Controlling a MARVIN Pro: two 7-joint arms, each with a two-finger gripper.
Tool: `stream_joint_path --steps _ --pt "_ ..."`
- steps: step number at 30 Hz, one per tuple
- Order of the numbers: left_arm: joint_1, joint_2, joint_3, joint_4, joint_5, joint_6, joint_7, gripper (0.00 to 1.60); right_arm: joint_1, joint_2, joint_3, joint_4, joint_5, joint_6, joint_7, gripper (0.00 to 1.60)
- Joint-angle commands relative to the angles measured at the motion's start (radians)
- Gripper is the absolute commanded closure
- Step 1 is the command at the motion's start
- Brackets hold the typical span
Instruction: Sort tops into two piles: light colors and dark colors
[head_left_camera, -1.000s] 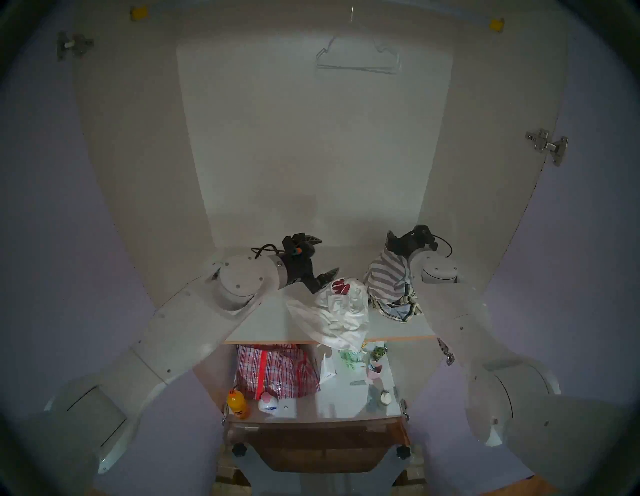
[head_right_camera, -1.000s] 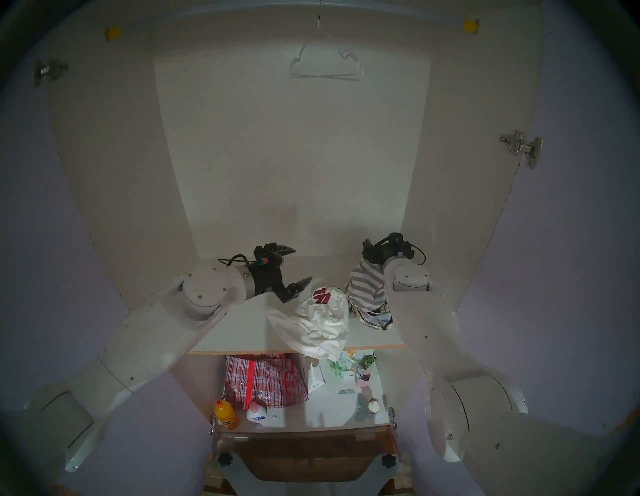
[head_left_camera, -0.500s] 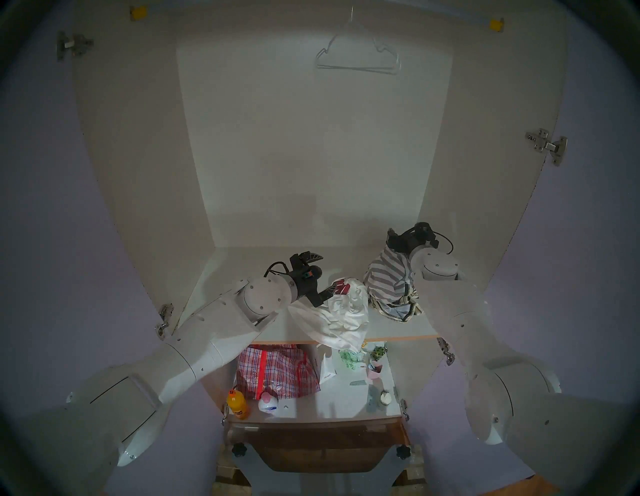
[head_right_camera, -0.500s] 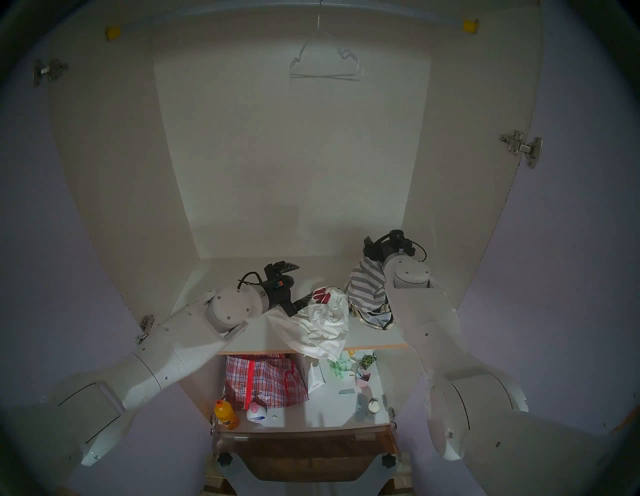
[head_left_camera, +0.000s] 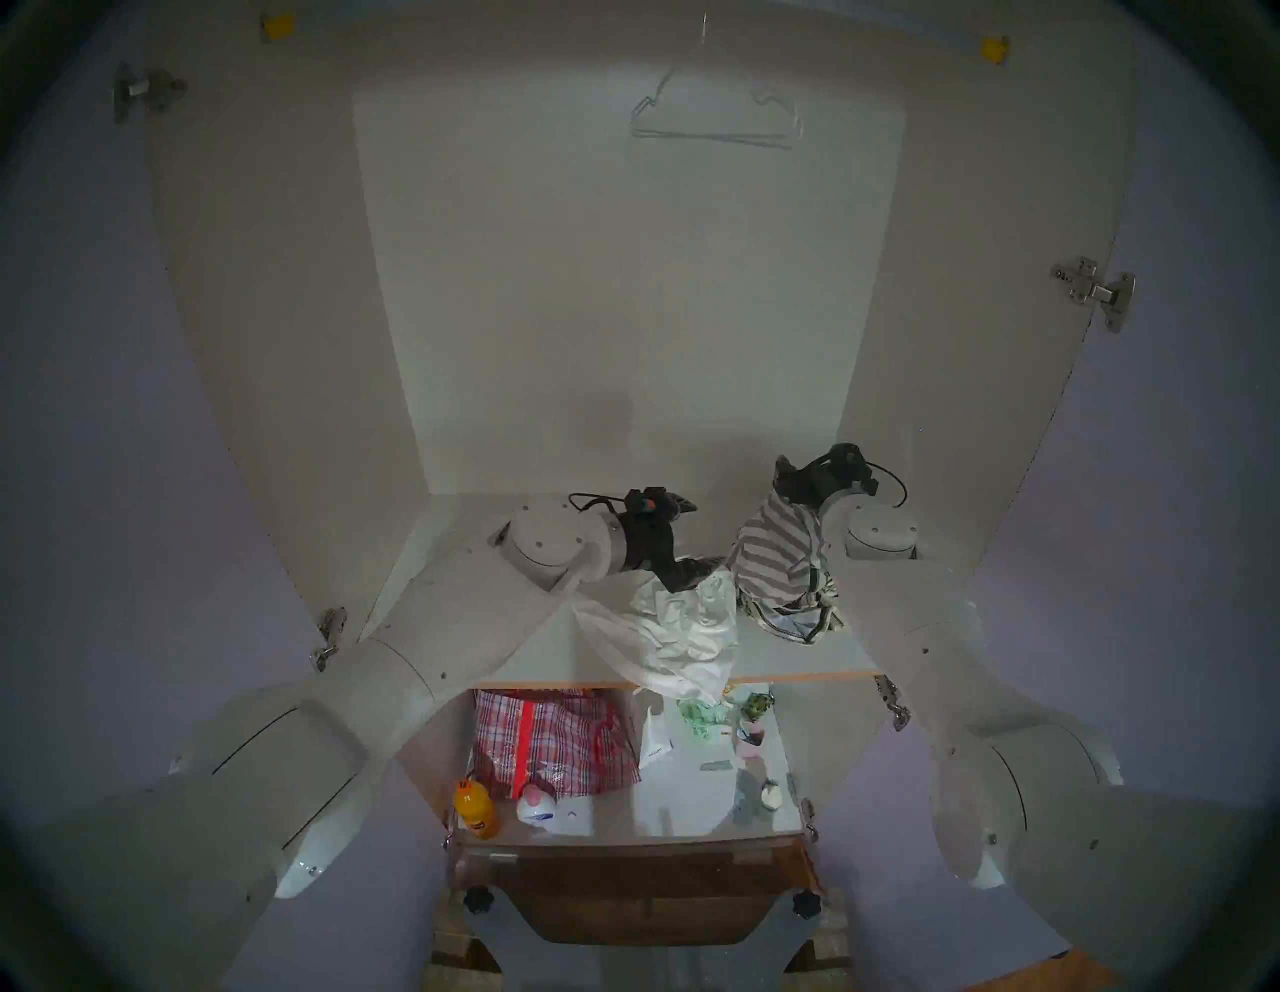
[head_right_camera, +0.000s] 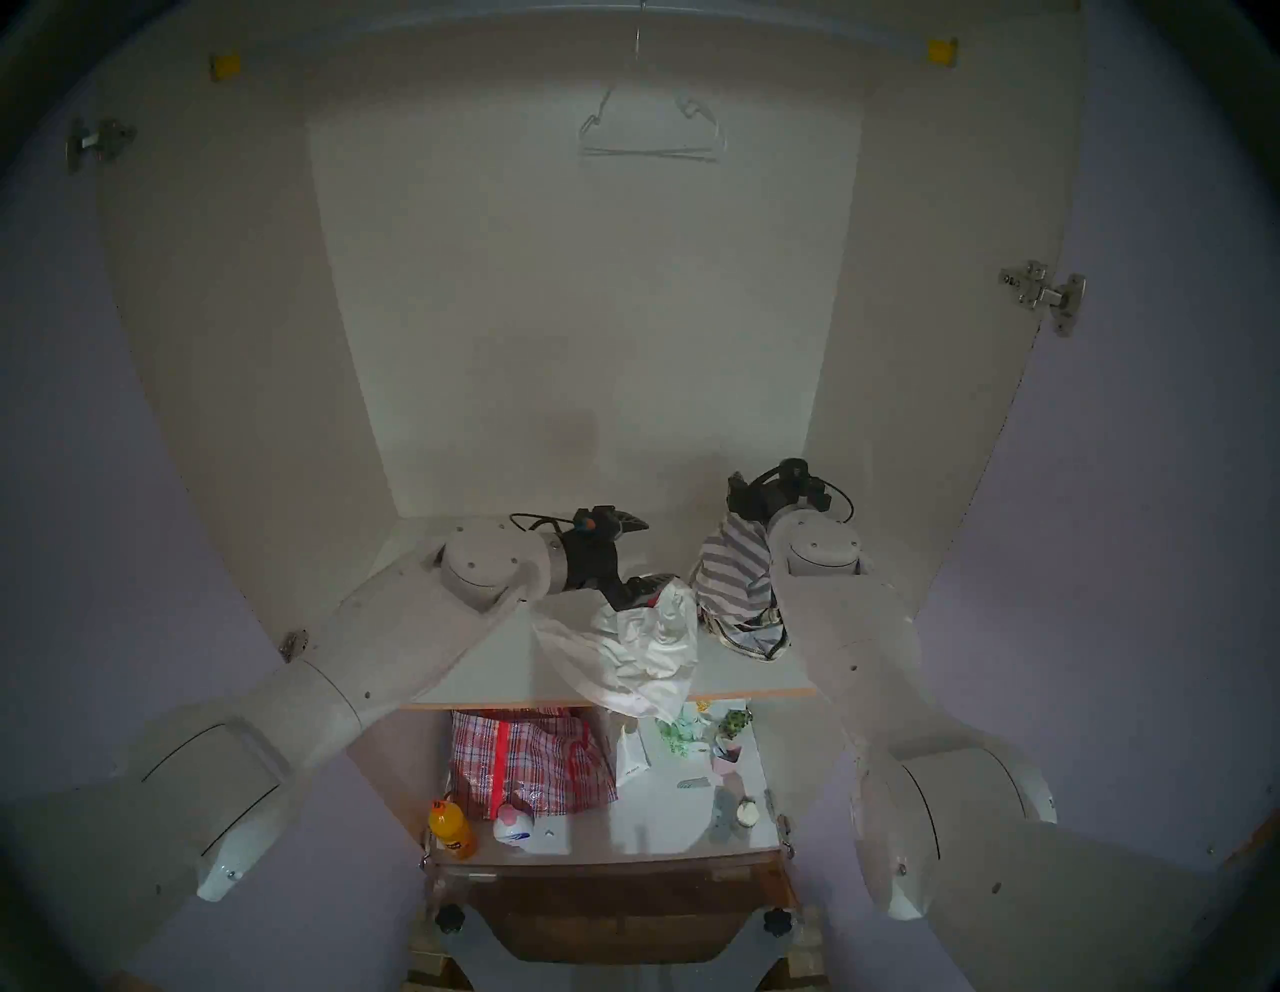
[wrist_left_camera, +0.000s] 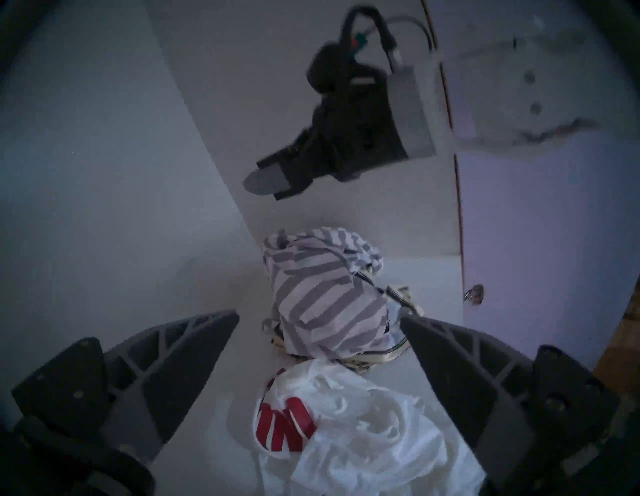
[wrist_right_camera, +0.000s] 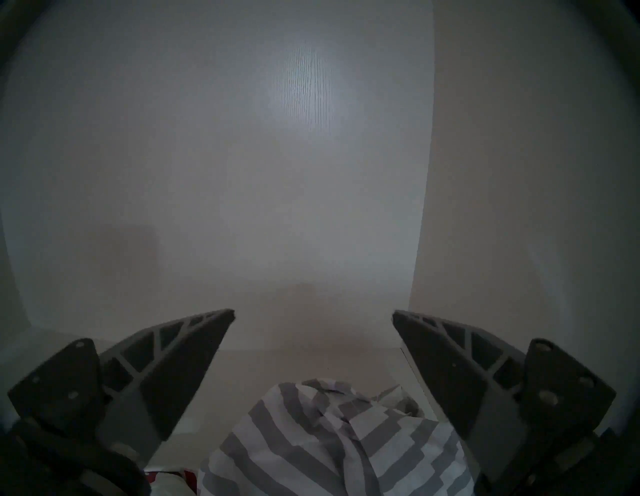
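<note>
Hovering left claw wide, empty, over white top | right claw wide, empty

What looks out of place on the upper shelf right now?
The white top with a red print spills over the front edge of the upper shelf, a loose fold hanging toward the shelf below. It looks unlikely to slide off. The striped heap sits fully on the shelf.

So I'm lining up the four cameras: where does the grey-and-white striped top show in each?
Head left: grey-and-white striped top, right of centre.
Head right, right of centre.
Left wrist, centre.
Right wrist, bottom centre.
Shared landmark: white top beside it.
</note>
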Motion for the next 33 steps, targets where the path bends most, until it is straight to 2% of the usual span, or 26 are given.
stream_joint_path --steps 1,4,6,7,8,11,12,15,17,19,20,22,24,26,28,30,33 --pt "-0.007 -0.101 -0.034 0.034 0.045 0.019 0.126 0.00 0.032 -0.003 0.000 -0.028 0.001 -0.006 0.001 0.00" --pt "-0.002 -0.160 -0.035 0.078 0.123 0.037 0.254 0.00 0.032 -0.003 0.000 -0.028 0.001 -0.006 0.001 0.00" --pt "0.011 -0.196 -0.061 0.102 0.154 0.057 0.326 0.00 0.032 -0.003 0.000 -0.027 0.001 -0.006 0.001 0.00" --pt "0.010 -0.212 -0.067 0.117 0.190 0.077 0.344 0.00 0.032 -0.003 0.000 -0.027 0.001 -0.006 0.001 0.00" --pt "0.020 -0.229 -0.075 0.125 0.225 0.084 0.401 0.00 0.032 -0.003 0.000 -0.028 0.001 -0.005 0.001 0.00" --pt "0.041 -0.250 -0.097 0.126 0.271 0.127 0.484 0.00 0.031 -0.003 0.000 -0.030 0.001 -0.004 0.001 0.00" --pt "0.049 -0.259 -0.109 0.123 0.294 0.164 0.527 0.00 0.031 -0.003 0.000 -0.031 0.001 -0.004 0.001 0.00" --pt "0.065 -0.257 -0.139 0.094 0.285 0.196 0.580 0.00 0.031 -0.003 0.000 -0.031 0.001 -0.004 0.001 0.00" --pt "0.072 -0.251 -0.148 0.076 0.276 0.202 0.582 0.00 0.031 -0.003 0.000 -0.031 0.001 -0.004 0.001 0.00" --pt "0.098 -0.244 -0.176 0.030 0.269 0.223 0.639 0.00 0.031 -0.003 0.000 -0.032 0.001 -0.004 0.001 0.00" --pt "0.098 -0.244 -0.176 0.030 0.269 0.223 0.639 0.00 0.031 -0.003 0.000 -0.032 0.001 -0.004 0.001 0.00" --pt "0.108 -0.251 -0.225 0.025 0.239 0.216 0.676 0.00 0.031 -0.003 0.000 -0.030 0.001 -0.004 0.001 0.00" --pt "0.120 -0.254 -0.252 0.014 0.211 0.213 0.677 0.00 0.031 -0.003 0.000 -0.031 0.001 -0.004 0.001 0.00" --pt "0.134 -0.282 -0.297 0.019 0.178 0.216 0.683 0.00 0.031 -0.003 0.000 -0.031 0.001 -0.004 0.001 0.00" --pt "0.136 -0.284 -0.297 0.026 0.165 0.212 0.660 0.00 0.031 -0.003 0.000 -0.031 0.001 -0.004 0.001 0.00" --pt "0.150 -0.310 -0.322 0.034 0.120 0.197 0.641 0.00 0.031 -0.003 0.000 -0.031 0.001 -0.004 0.001 0.00" --pt "0.148 -0.313 -0.314 0.027 0.124 0.210 0.641 0.00 0.031 -0.003 0.000 -0.031 0.001 -0.004 0.001 0.00"
